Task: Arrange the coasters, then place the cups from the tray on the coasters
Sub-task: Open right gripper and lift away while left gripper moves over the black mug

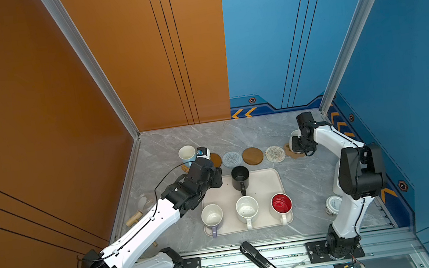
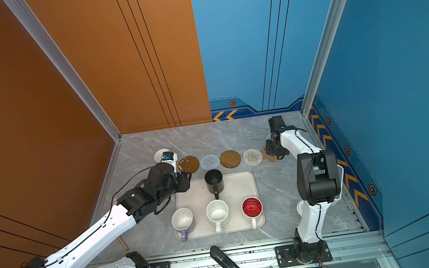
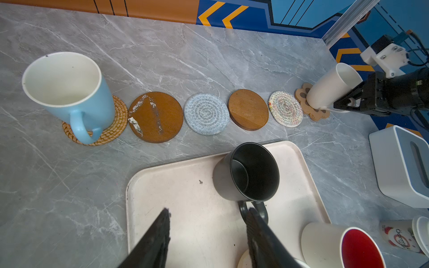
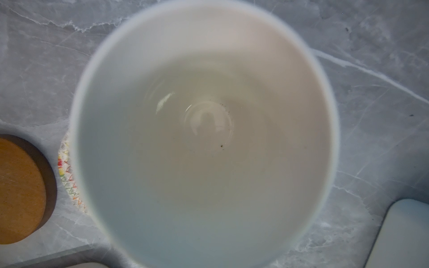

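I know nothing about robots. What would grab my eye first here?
A light blue ceramic mug stands on a woven rattan coaster at the left end of a coaster row. At the right end, the right claw grips a plain white mug at a brown paw-shaped coaster. The open left claw hovers over a cream rectangular tray beside a black mug.

Brightly and evenly lit from overhead in both top views, with only soft, short shadows beside the cups [image 1: 246,209] on the tray [image 1: 267,184]. Faintly glossy on the marble table [image 1: 307,184], without harsh glare. Strongly bowed toward the edges in the left wrist view, and blurred on the left gripper [image 3: 209,212] fingers [image 3: 155,239]. Badly out of focus across the plain white cup [image 4: 204,130] filling the right wrist view; sharper on the marble behind.
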Controlling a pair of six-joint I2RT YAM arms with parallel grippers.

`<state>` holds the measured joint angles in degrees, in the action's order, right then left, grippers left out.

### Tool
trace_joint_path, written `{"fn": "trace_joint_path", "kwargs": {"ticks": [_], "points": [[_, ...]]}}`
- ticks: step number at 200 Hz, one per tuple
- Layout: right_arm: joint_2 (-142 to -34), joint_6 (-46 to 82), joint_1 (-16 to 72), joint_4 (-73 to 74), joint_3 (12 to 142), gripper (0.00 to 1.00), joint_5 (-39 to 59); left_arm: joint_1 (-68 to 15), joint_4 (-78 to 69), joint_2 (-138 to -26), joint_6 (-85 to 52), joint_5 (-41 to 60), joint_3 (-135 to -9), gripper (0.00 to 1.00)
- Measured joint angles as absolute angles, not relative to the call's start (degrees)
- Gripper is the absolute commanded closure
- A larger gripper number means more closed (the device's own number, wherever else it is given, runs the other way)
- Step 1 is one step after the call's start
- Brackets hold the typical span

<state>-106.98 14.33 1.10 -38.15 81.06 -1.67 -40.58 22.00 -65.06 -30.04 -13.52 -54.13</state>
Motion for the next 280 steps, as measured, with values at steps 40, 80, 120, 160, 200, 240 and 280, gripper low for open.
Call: {"fn": "trace_joint_path", "kwargs": {"ticks": [40,80,120,160,200,240,280], "points": [[-106.98,14.35,1.1,-38.09,81.06,0.81,-1.67,-40.58,22.0,-65.06,-30.02,-13.52,-54.13,0.46],[-106.98,14.35,1.1,-37.95,81.06,0.75,-1.67,-40.58,22.0,-65.06,-30.04,-13.52,-54.13,0.46],[-106.98,14.37,1.1,-37.91,80.88,0.67,-1.63,-40.58,22.0,-65.06,-30.04,-13.52,-54.13,0.46],[-106.19,14.41,1.1,-37.89,78.94,0.63,-1.63,-40.58,22.04,-64.95,-30.04,-13.5,-54.13,0.46],[-99.48,15.49,1.15,-37.91,75.16,0.62,-2.04,-40.86,22.13,-64.95,-30.04,-12.99,-54.26,0.45],[-88.36,18.26,3.07,-37.95,70.96,0.59,-5.72,-43.16,24.03,-67.26,-30.04,-10.79,-57.74,0.46],[-76.71,22.92,8.32,-37.28,68.2,0.57,-9.28,-47.27,29.61,-73.3,-31.03,-9.21,-64.42,0.48]]}}
